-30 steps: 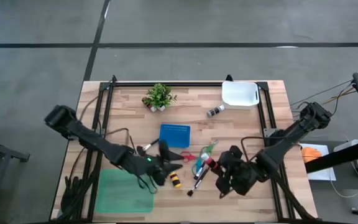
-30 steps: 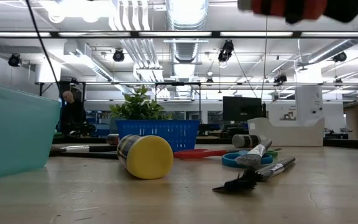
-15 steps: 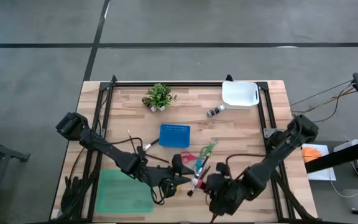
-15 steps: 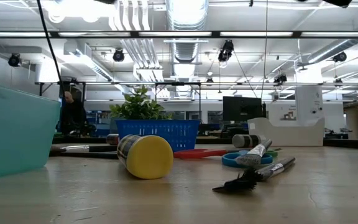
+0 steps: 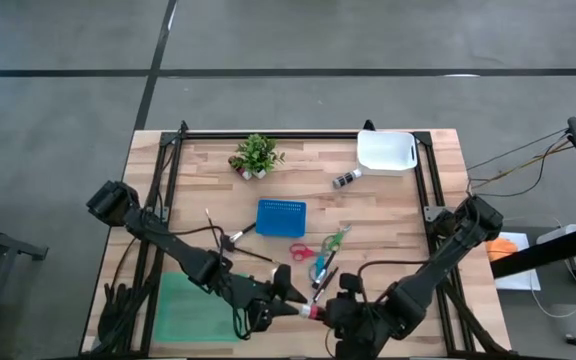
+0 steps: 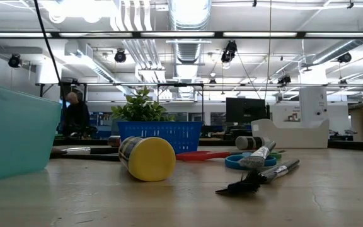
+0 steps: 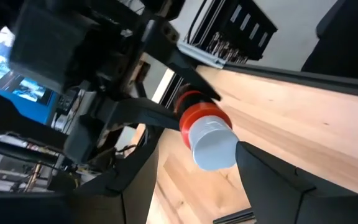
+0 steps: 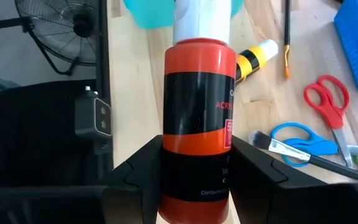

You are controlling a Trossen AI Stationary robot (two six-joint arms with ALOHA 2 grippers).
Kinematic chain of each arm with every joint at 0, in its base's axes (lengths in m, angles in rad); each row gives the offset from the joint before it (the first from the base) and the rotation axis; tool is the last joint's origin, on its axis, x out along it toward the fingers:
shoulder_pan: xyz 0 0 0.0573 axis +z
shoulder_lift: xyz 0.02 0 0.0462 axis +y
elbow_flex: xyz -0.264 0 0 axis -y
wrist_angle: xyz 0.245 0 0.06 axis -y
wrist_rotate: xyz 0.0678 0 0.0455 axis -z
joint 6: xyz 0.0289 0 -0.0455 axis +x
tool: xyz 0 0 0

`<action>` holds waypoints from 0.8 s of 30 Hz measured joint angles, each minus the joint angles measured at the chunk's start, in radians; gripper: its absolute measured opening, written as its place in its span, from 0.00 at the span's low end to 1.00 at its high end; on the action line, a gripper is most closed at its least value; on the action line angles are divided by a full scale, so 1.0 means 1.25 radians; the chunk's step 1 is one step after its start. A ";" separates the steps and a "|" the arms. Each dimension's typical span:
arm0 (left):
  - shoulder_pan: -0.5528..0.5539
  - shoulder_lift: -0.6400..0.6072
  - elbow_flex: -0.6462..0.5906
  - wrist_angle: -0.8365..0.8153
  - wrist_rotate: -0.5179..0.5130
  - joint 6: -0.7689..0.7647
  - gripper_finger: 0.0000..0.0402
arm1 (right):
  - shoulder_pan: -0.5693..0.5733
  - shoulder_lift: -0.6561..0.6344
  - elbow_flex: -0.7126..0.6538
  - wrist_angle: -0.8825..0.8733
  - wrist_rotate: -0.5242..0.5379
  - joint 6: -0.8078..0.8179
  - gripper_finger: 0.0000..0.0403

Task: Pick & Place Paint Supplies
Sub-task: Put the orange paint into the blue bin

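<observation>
A red paint bottle (image 8: 197,112) with a white cap (image 7: 214,147) hangs above the table's near edge, and my right gripper (image 5: 336,310) is shut on it. My left gripper (image 5: 290,297) stands open right in front of it, one finger on each side of the cap; whether they touch it I cannot tell. On the table lie a yellow bottle (image 6: 147,158), red scissors (image 8: 325,102), blue scissors (image 8: 296,139), green scissors (image 5: 336,238) and brushes (image 6: 260,176). Neither gripper shows in the low view. My right gripper pinches the bottle's lower body (image 8: 197,182) between its two fingers (image 8: 143,180), near the bottom end. The bottle reaches forward along the fingers, its cap toward my left gripper. It is lifted clear of the table and lies roughly level.
A teal bin (image 5: 203,310) stands at the near left, a blue basket (image 5: 281,217) in the middle. A potted plant (image 5: 256,155) and a white tray (image 5: 386,152) are at the far side, with a small bottle (image 5: 346,180) beside the tray.
My right gripper has carried the red bottle toward the table's near edge and to the left, rolling as it went. My left gripper has moved right and toward the near edge, meeting the bottle's cap.
</observation>
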 joint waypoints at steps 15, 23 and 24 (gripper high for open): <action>-0.001 -0.001 -0.001 -0.009 0.034 -0.014 0.57 | 0.000 -0.002 0.022 0.002 0.011 -0.019 0.36; -0.001 -0.001 -0.001 -0.025 0.036 -0.024 0.57 | 0.000 -0.002 0.027 0.004 0.015 -0.025 0.36; -0.001 -0.001 -0.001 -0.029 0.039 -0.025 0.57 | 0.000 -0.002 0.027 0.004 0.015 -0.025 0.36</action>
